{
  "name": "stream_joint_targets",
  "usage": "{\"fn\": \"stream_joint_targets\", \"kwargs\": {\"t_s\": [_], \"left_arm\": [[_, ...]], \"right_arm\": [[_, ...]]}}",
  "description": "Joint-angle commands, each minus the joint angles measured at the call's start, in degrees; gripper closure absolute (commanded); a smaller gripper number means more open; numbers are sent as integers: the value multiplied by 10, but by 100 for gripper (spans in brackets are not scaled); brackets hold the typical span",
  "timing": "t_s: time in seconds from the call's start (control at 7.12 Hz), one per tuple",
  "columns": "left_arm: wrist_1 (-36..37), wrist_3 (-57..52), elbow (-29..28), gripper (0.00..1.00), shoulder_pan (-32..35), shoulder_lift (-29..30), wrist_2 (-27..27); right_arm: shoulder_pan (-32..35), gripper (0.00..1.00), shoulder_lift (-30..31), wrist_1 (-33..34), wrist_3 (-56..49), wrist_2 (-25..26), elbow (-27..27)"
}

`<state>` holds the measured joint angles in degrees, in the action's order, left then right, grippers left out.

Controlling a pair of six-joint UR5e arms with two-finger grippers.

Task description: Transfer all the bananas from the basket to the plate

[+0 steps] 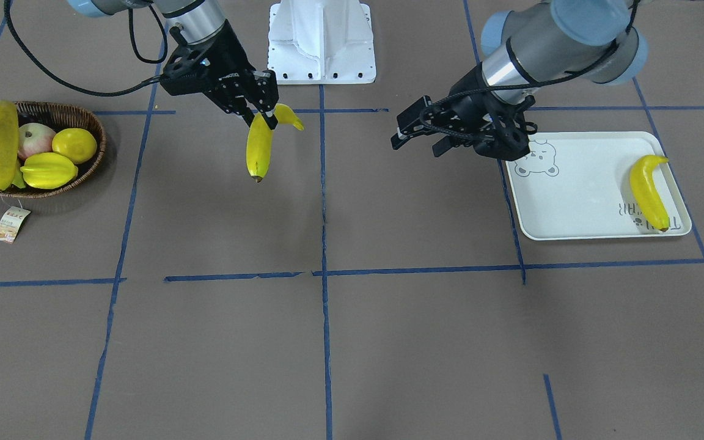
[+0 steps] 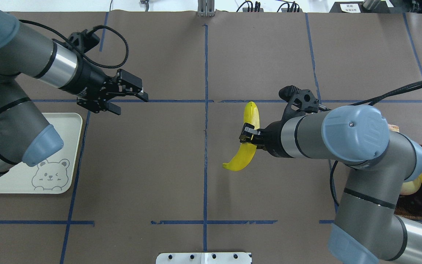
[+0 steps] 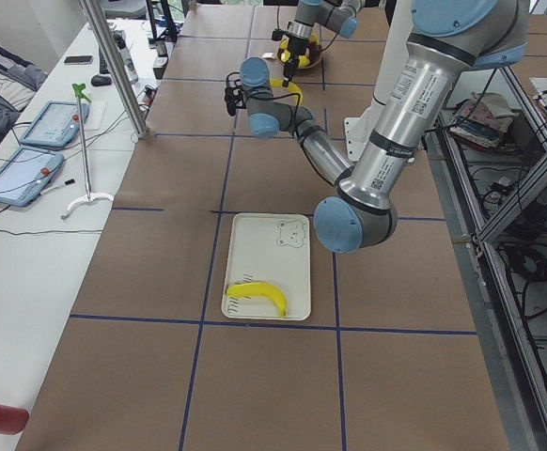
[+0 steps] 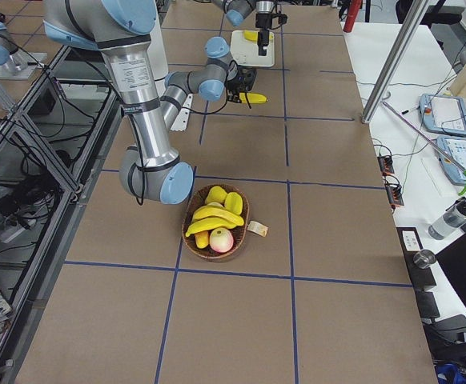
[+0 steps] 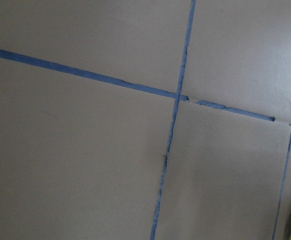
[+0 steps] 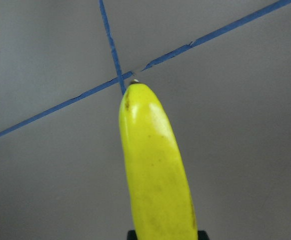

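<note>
My right gripper (image 1: 263,118) is shut on a yellow banana (image 1: 259,150) and holds it in the air over the table's middle, tip hanging down. The same banana (image 6: 155,170) fills the right wrist view. The dark wicker basket (image 1: 86,113) at the table's right end holds two more bananas (image 1: 2,143). At the other end the off-white plate (image 1: 572,195) with the bear drawing carries one banana (image 1: 648,192) near its outer edge. My left gripper (image 1: 416,142) is open, holds nothing, and hovers just off the plate's inner edge, pointing toward the middle.
Two apples (image 1: 34,137), a lemon (image 1: 74,145) and a starfruit (image 1: 48,170) share the basket, and a paper tag (image 1: 11,224) hangs from it. The white robot base (image 1: 321,43) stands at the table's robot-side edge. Blue tape lines (image 1: 324,201) cross the brown table.
</note>
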<state>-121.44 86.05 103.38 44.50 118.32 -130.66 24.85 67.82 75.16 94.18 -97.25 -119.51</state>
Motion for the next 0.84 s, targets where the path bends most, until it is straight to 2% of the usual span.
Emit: {"fn": "stream_joint_targets", "kwargs": {"t_s": [0.0, 0.28, 0.7], "left_arm": [[1, 22, -14, 0, -60, 53, 81], [1, 72, -28, 0, -97, 84, 116], [1, 87, -39, 1, -125, 101, 152]], "right_arm": [[-37, 85, -19, 0, 1, 36, 2], [-52, 84, -46, 0, 1, 54, 21], [-66, 85, -58, -1, 20, 73, 20]]}}
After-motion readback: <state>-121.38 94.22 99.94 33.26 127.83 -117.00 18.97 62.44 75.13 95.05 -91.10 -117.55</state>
